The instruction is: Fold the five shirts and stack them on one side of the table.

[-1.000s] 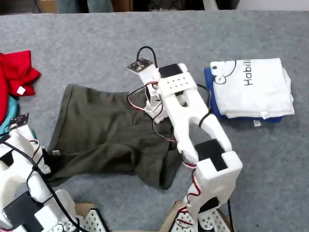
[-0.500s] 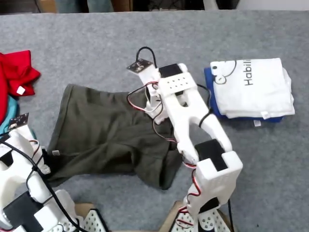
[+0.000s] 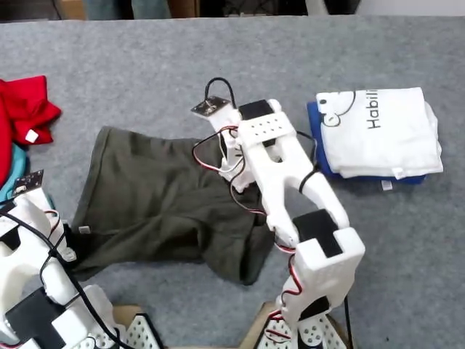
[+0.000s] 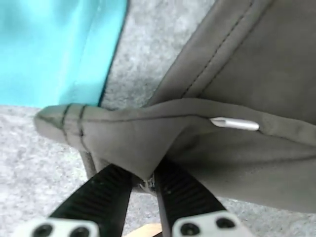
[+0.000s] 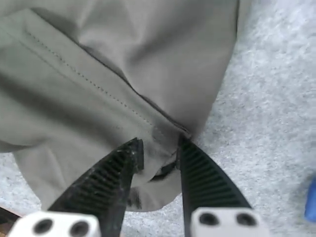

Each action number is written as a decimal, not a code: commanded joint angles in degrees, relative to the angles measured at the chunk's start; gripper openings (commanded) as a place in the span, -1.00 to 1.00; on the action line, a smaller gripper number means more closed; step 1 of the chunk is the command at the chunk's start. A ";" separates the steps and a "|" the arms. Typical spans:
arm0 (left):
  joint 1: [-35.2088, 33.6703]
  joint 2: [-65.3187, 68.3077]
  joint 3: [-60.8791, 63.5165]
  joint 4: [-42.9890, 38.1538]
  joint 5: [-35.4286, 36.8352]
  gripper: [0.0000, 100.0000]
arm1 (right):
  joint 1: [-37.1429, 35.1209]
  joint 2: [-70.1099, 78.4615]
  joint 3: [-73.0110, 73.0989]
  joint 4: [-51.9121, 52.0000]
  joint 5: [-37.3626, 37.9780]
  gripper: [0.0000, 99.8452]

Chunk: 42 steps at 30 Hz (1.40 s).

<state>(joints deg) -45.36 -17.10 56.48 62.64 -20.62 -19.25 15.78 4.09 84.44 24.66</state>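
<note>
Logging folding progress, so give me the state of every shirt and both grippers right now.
olive shirt: spread out, not folded
blue shirt: folded, bottom of stack
white shirt: folded, on top of it
red shirt: crumpled
teal shirt: unfolded, partly in view
left gripper: shut on olive shirt
right gripper: part open around olive shirt

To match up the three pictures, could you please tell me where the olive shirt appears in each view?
High view: the olive shirt lies spread left of centre, partly under an arm.
Left wrist view: a folded hem of it is pinched in the left end effector.
Right wrist view: its stitched edge sits in the right end effector.
Shared landmark: the grey table cover.
</note>
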 commanded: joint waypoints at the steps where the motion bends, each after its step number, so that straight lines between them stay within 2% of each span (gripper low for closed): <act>1: -1.19 -0.35 0.13 -3.78 -0.70 -0.94 | 0.26 0.57 1.54 -1.32 2.20 -0.75; 8: -1.19 -0.35 0.13 -3.78 -0.70 -0.94 | 0.35 3.12 3.03 -5.54 0.79 -0.76; 12: -1.19 -0.35 0.13 -3.78 -0.70 -0.94 | 0.62 0.31 3.12 -7.47 -0.18 -0.94; 15: -1.19 -0.35 0.13 -3.78 -0.70 -0.94 | 1.05 -1.89 3.12 -7.65 -0.18 -0.96; 27: -0.75 -0.44 -0.31 -3.43 -0.53 -0.94 | 0.97 -19.30 3.47 -3.69 -0.18 -0.96; 31: 1.98 -0.44 -1.45 -2.90 0.26 -0.94 | 0.97 -25.71 3.47 -3.60 -0.18 -0.97; 35: 5.93 -0.44 -9.54 1.93 6.42 -0.94 | 1.23 -28.00 3.38 -7.30 -0.18 -0.97; 40: 15.34 0.00 -28.88 7.56 16.97 -0.94 | 3.16 -26.24 3.12 -16.79 -0.26 -0.97; 42: 19.03 0.26 -35.38 8.62 19.52 -0.94 | 3.60 -24.48 3.03 -17.05 -1.05 -0.97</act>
<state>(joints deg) -31.21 -16.57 33.63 69.58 -5.41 -16.79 -9.54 7.78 69.49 24.75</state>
